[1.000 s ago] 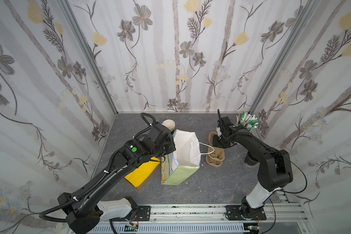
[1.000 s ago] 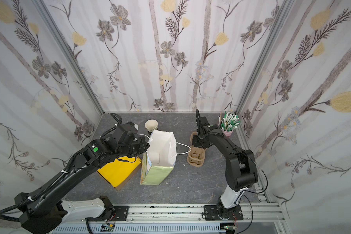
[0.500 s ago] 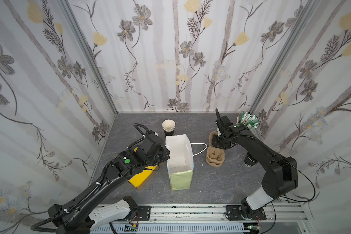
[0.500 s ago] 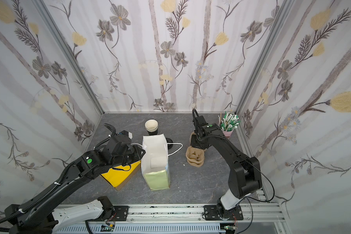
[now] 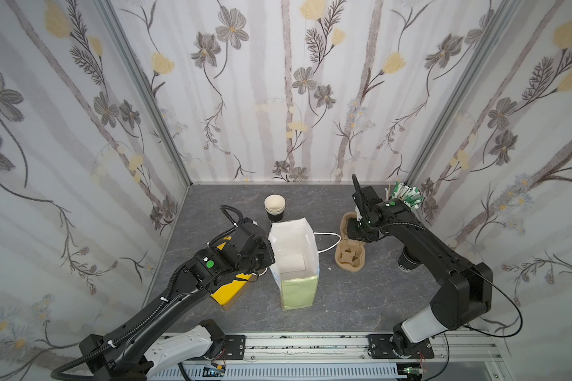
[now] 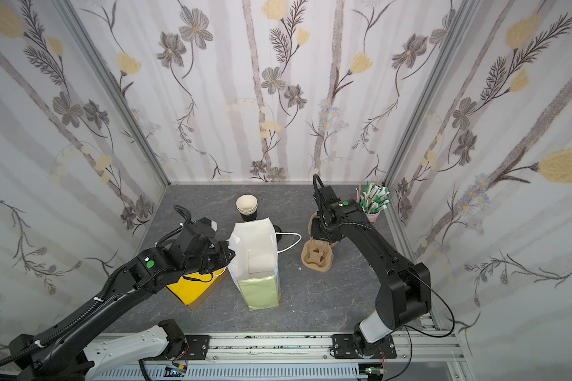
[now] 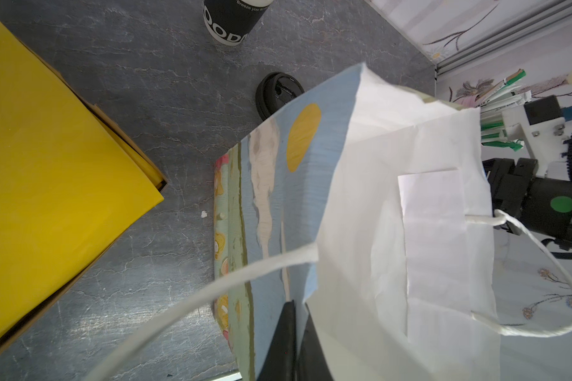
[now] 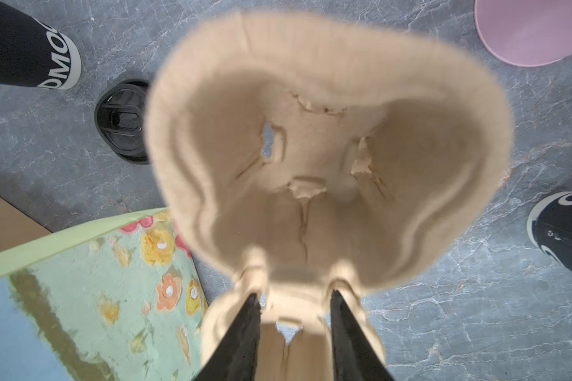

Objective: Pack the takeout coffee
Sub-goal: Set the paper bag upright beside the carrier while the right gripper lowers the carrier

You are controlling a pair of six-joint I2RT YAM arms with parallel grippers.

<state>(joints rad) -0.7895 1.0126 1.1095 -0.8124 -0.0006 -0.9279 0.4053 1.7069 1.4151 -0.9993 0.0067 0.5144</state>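
Coffee cup [image 5: 404, 264] stands on the table [image 5: 360, 297] at the right, partly under the right arm [image 5: 420, 244], well apart from the bag [image 5: 299, 292].
By my judgement it is light and thin-walled: paper dents under a hard squeeze and a drink inside would spill if tilted, so take it softly around the middle, upright; whether it is capped I cannot tell. Left gripper [image 7: 298, 316] is pinched flat on the bag's left rim, the left arm [image 5: 165, 306] stretched low toward it. Right gripper [image 8: 294, 297] is part open around the narrow waist of the carrier [image 5: 350, 260], which sits between bag and cup; this arm is folded, elbow high, wrist pointing down.
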